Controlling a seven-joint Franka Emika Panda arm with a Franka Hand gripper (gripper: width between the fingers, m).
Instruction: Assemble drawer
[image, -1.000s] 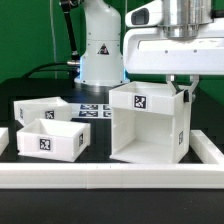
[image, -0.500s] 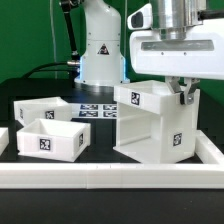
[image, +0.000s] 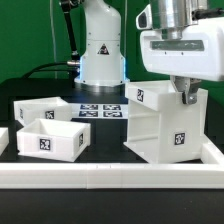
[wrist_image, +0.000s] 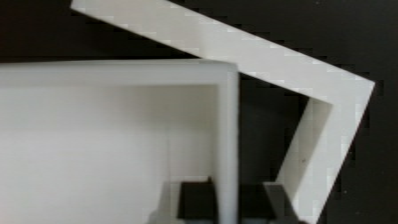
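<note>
The white hollow drawer housing (image: 165, 122) stands on the black table at the exterior view's right, turned at an angle, with tags on its faces. My gripper (image: 185, 94) is shut on the top edge of the housing's right wall. In the wrist view that wall (wrist_image: 228, 130) runs between my two dark fingertips (wrist_image: 199, 200). Two smaller white trays stand at the exterior view's left: one further back (image: 40, 110) and one nearer the front (image: 52, 139), each with a tag.
The marker board (image: 100, 110) lies flat behind the trays, in front of the robot base (image: 100, 50). Long white border rails run along the front (image: 110, 180) and the right side (image: 212, 150) of the table.
My gripper has turned almost in place with the housing in it, and the housing has turned with it. The two trays have not moved.
</note>
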